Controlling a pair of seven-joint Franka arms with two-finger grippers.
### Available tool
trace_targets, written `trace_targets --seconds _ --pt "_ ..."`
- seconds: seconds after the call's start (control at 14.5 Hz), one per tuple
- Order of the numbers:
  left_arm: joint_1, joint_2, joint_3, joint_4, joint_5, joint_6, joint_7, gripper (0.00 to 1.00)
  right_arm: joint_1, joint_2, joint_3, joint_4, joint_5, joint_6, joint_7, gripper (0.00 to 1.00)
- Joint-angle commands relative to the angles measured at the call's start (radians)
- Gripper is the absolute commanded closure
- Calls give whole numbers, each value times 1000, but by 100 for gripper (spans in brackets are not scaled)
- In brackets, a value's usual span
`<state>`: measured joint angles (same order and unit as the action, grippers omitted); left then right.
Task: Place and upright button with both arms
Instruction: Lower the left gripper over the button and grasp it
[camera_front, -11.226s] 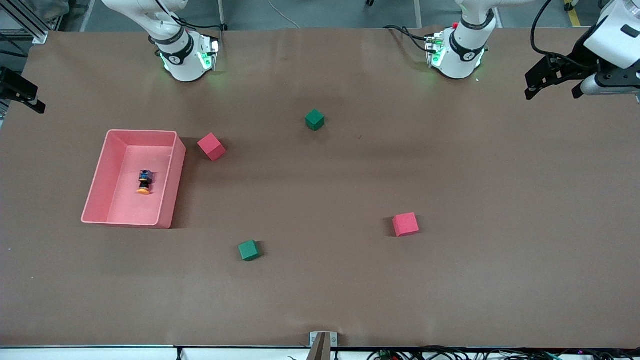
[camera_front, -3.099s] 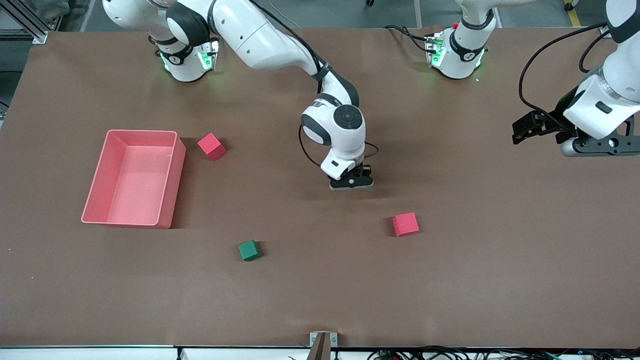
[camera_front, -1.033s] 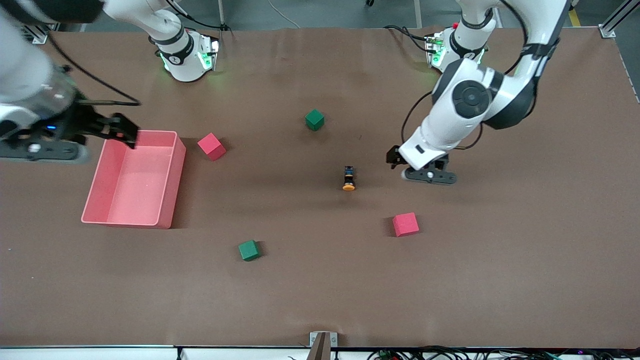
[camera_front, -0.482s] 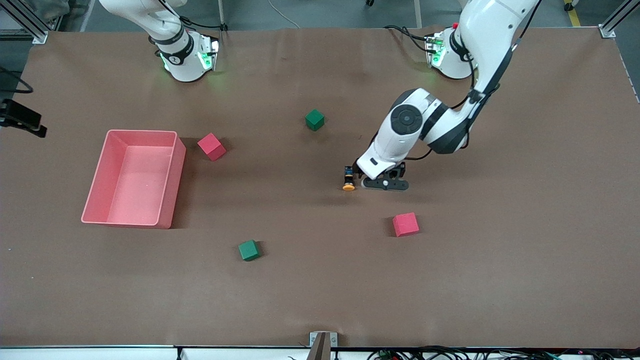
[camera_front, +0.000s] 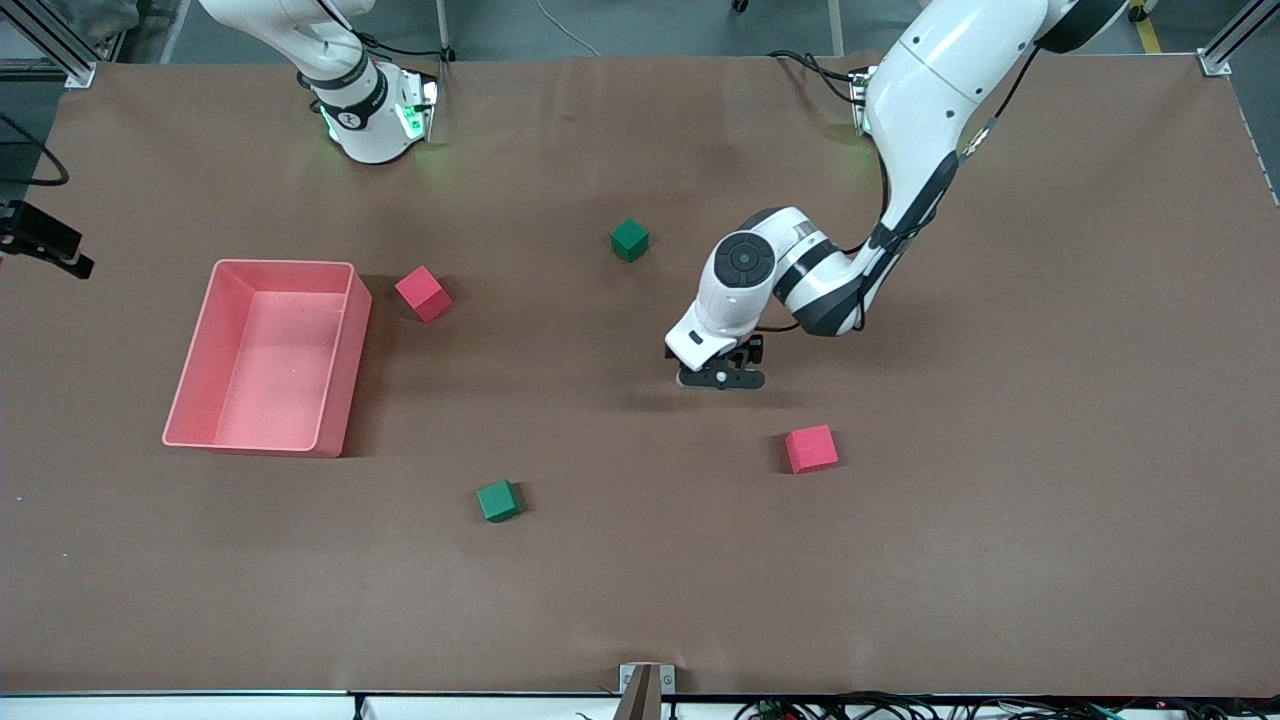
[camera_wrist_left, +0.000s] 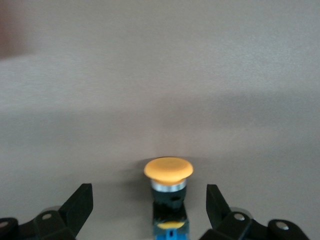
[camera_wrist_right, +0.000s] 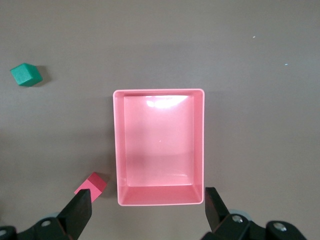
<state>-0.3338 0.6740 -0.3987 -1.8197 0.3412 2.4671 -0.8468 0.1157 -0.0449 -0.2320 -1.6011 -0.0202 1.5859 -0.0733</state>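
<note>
The button (camera_wrist_left: 168, 169) lies on its side on the brown table, orange cap pointing away from the wrist and black and blue body between the fingers. My left gripper (camera_wrist_left: 149, 197) is open and straddles it low over the table, with a gap on each side. In the front view the left gripper (camera_front: 720, 377) is at the table's middle and its hand hides the button. My right gripper (camera_wrist_right: 147, 206) is open and empty, high over the pink bin (camera_wrist_right: 159, 92). In the front view it (camera_front: 48, 248) shows only at the edge, at the right arm's end.
The empty pink bin (camera_front: 342, 350) stands toward the right arm's end, a red cube (camera_front: 423, 293) beside it. A green cube (camera_front: 629, 240) lies nearer the bases. A red cube (camera_front: 811, 448) and a green cube (camera_front: 498, 500) lie nearer the front camera.
My left gripper has moved toward the right arm's end, from beside the button to over it, and now covers it in the front view. The right arm has barely moved.
</note>
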Motion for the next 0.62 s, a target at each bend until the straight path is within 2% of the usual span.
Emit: trace_targets --seconds 0.0,0.14,0.28,0.55 --pt "-27 38 11 40 56 -8 -23 0 -63 -59 94 -76 -1 32 3 0" --pt "-36 48 11 40 79 -8 -60 3 -125 -63 166 -74 -1 29 3 0" --pt "-42 53 11 39 87 -8 -92 5 -128 -61 171 -69 -1 25 3 0" --pt "-45 52 11 39 87 -13 -110 16 -123 -56 169 -50 -3 19 3 0"
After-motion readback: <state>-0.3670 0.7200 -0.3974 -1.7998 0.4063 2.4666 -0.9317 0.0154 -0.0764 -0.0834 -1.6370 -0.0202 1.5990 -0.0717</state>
